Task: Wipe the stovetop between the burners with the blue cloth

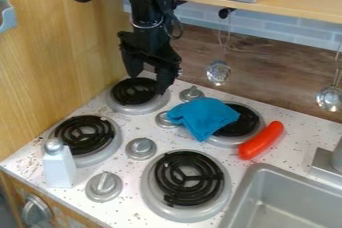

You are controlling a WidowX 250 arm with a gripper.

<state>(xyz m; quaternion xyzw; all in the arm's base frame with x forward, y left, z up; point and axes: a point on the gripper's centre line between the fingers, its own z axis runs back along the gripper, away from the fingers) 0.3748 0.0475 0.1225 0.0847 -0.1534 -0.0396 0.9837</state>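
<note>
over the rear left burner [134, 91], the jaws [148, 83] are found pointed downward and set wide apart, with nothing held between them. contact with the burner cannot be confirmed from this angle. the blue cloth [202, 117] is noted next outward, crumpled and draped partly over the rear right burner [246, 121], well clear of the jaws; its near side is laid toward a small knob [165, 119]. just beyond it, a red sausage-shaped item [261, 140] is observed lying slantwise on the speckled worktop [137, 215], close beside that burner's rim. toward the front left, a white bottle [59, 167] is recorded standing upright beside the front left burner [85, 134]. the front right burner [189, 178] is left uncovered, and the sink [257, 173] is located to its right.

as to progress, no item is seen lifted or gripped, and none is placed in the part of the sink that is shown. the cloth is judged to be at rest; whether its handling is finished or unstarted cannot be determined.
</note>
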